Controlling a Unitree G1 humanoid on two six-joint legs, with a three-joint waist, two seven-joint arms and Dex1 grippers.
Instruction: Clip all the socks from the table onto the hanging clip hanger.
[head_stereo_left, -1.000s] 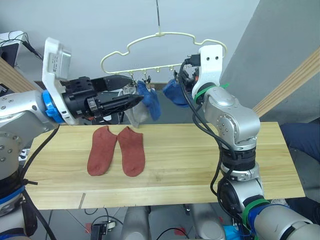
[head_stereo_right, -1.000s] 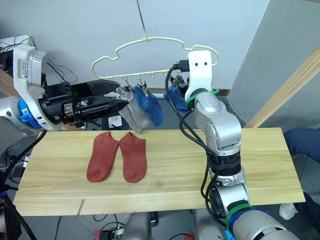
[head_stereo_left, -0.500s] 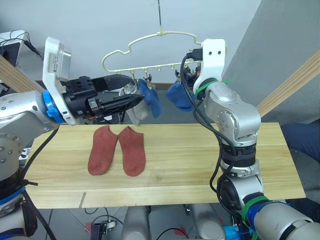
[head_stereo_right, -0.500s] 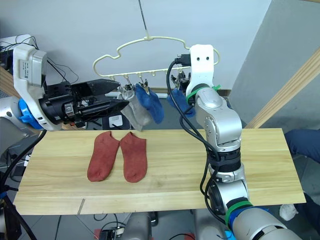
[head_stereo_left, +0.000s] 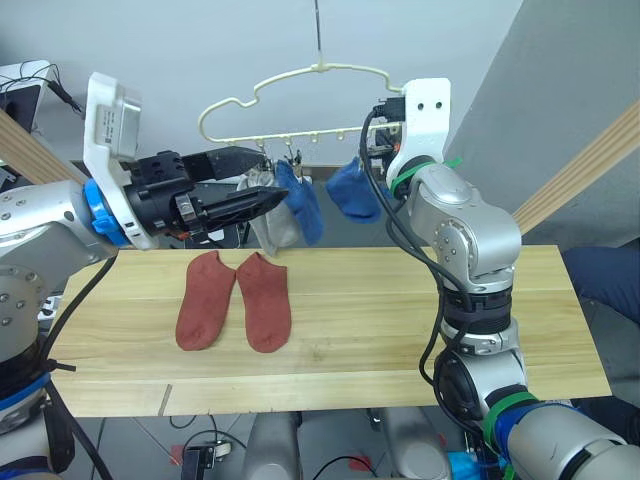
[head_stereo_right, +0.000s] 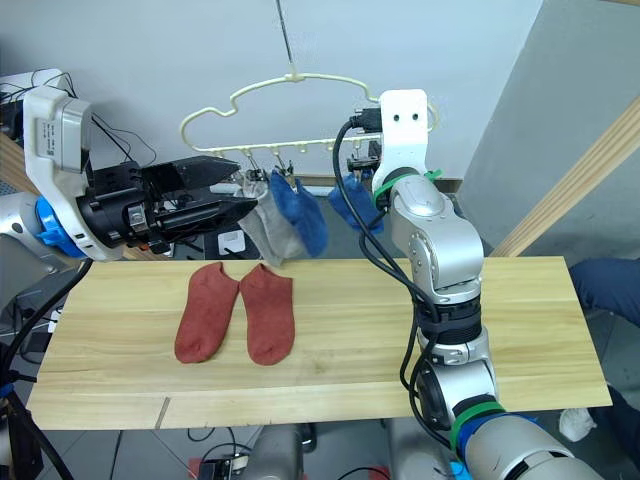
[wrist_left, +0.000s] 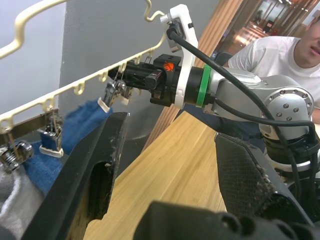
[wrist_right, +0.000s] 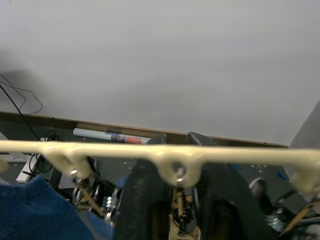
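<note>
Two rust-red socks (head_stereo_left: 203, 300) (head_stereo_left: 264, 300) lie side by side on the table (head_stereo_left: 400, 320). Above it hangs the cream clip hanger (head_stereo_left: 330, 68). Clipped along its bar are a grey sock (head_stereo_left: 268, 225), a blue sock (head_stereo_left: 303, 205) and another blue sock (head_stereo_left: 352, 192). My left gripper (head_stereo_left: 272, 175) is open and empty, its tips beside the grey and first blue sock. My right gripper (wrist_right: 182, 205) is raised to the bar just above the second blue sock. It is closing, with a metal clip (wrist_right: 178, 197) between its fingers and the sock (wrist_right: 35, 210) off to one side.
Slanted wooden beams stand at the right (head_stereo_left: 580, 170) and left (head_stereo_left: 30, 150) of the table. A person in a white shirt (wrist_left: 270, 50) sits beyond the table's right end. The table's right half is bare wood.
My right wrist has risen slightly at the hanger bar. The hanger has swung a little to the left, carrying its socks along. The left arm has stayed put.
</note>
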